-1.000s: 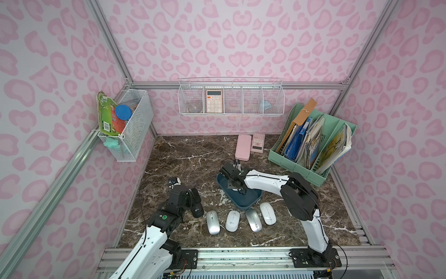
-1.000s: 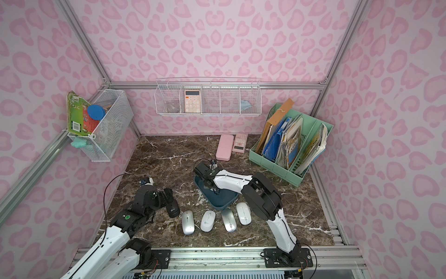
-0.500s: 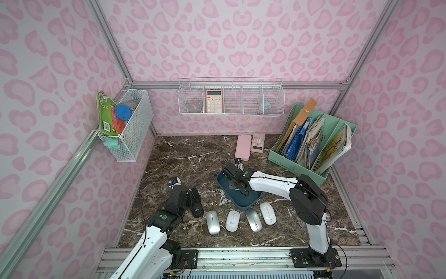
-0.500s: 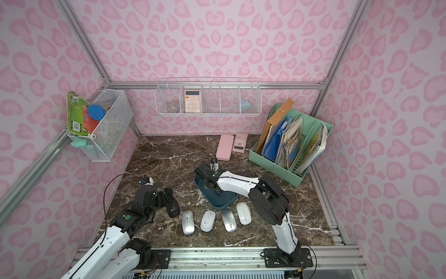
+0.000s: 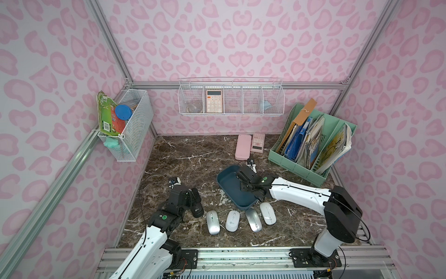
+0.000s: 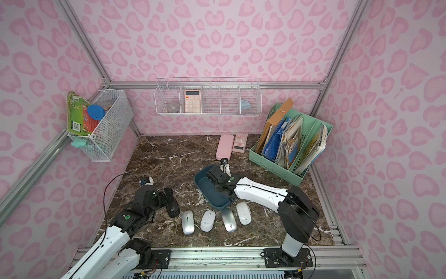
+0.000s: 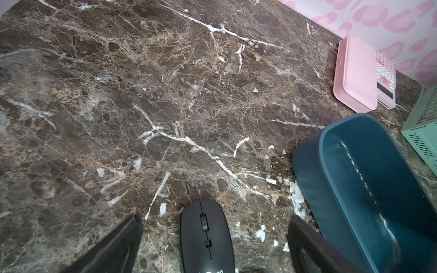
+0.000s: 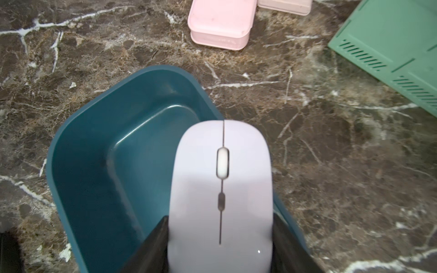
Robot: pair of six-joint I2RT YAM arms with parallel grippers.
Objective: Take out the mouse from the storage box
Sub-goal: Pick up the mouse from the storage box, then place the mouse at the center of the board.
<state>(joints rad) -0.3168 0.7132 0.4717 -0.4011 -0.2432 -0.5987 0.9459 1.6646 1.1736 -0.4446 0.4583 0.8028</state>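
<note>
Marble tabletop point(image 7: 165, 94), our right gripper point(image 8: 220, 227) clenched on a white mouse point(image 8: 221, 179) over the box point(image 8: 94, 165), our left gripper point(image 7: 214, 225) spread wide astride a black mouse point(image 7: 205, 241).

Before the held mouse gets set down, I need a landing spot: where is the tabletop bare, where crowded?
Bare: the wide marble between storage box, pink case and the left wall; also a patch right of the four-mouse row. Crowded: that row by the box's near end, plus the black mouse.
</note>
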